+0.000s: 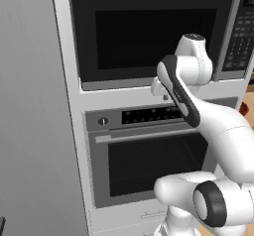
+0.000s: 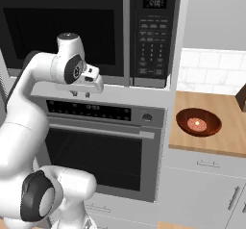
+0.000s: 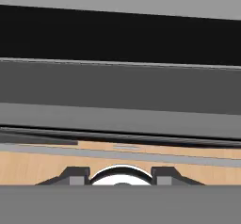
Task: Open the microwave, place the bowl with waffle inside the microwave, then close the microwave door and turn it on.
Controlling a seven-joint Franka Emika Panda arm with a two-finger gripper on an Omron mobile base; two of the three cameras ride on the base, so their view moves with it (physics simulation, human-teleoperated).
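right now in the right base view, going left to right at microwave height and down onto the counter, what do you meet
claw → door handle → keypad → red bowl on the wooden counter

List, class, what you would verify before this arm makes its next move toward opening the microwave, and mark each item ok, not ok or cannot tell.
1. Microwave door shut and waiting to be opened: ok; it sits flush with its frame.
2. Door handle free of obstruction: ok; the grey vertical bar stands clear beside the keypad.
3. Gripper lined up with the handle: not ok; it hangs below the door, above the oven, left of the handle.
4. Gripper empty: ok; nothing between the fingertips in the hand view.
5. Bowl with waffle ready for loading: ok; it sits upright on the wooden counter.
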